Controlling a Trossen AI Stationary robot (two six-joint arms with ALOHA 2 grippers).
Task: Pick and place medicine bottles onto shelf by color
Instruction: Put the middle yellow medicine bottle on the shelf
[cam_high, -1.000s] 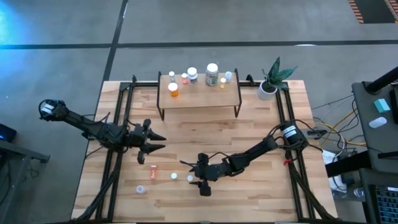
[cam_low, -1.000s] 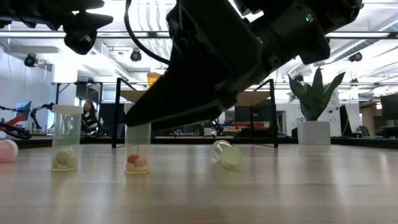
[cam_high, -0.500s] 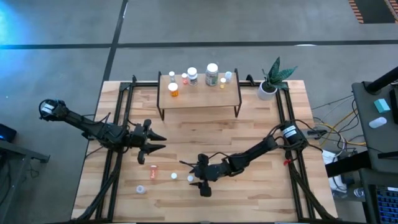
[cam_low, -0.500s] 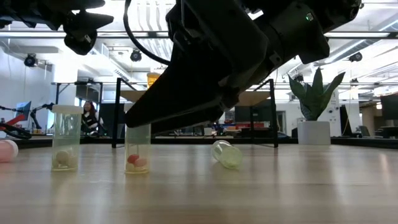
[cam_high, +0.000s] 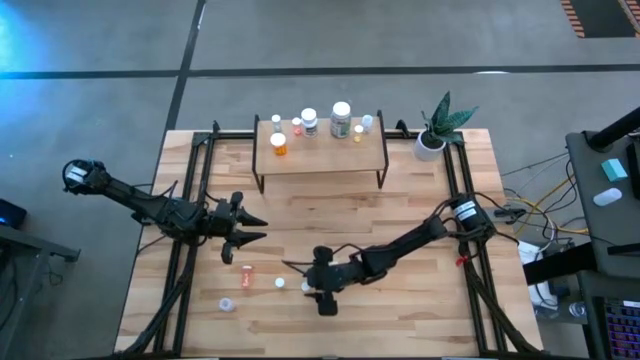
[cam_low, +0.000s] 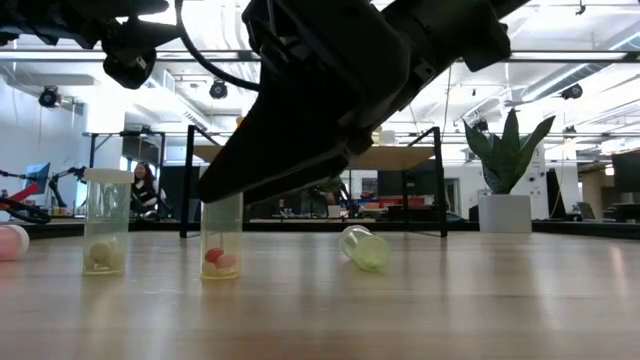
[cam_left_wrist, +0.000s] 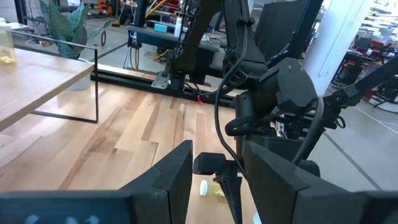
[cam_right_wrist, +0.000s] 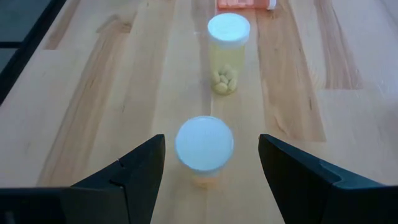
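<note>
Between my right gripper's (cam_right_wrist: 205, 186) wide-open, empty fingers stands a white-capped bottle (cam_right_wrist: 204, 145), nearest of the strays. Just beyond it stands a yellow-pill bottle (cam_right_wrist: 228, 46); the shelf (cam_high: 320, 150) lies well beyond. I'd lower squarely, then close without nudging that neighbour.

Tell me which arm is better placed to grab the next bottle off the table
The right. Its pincer is open with a white-capped bottle standing between its fingers, the yellow-pill bottle just beyond. The left pincer hangs farther off, nothing between its fingers.
</note>
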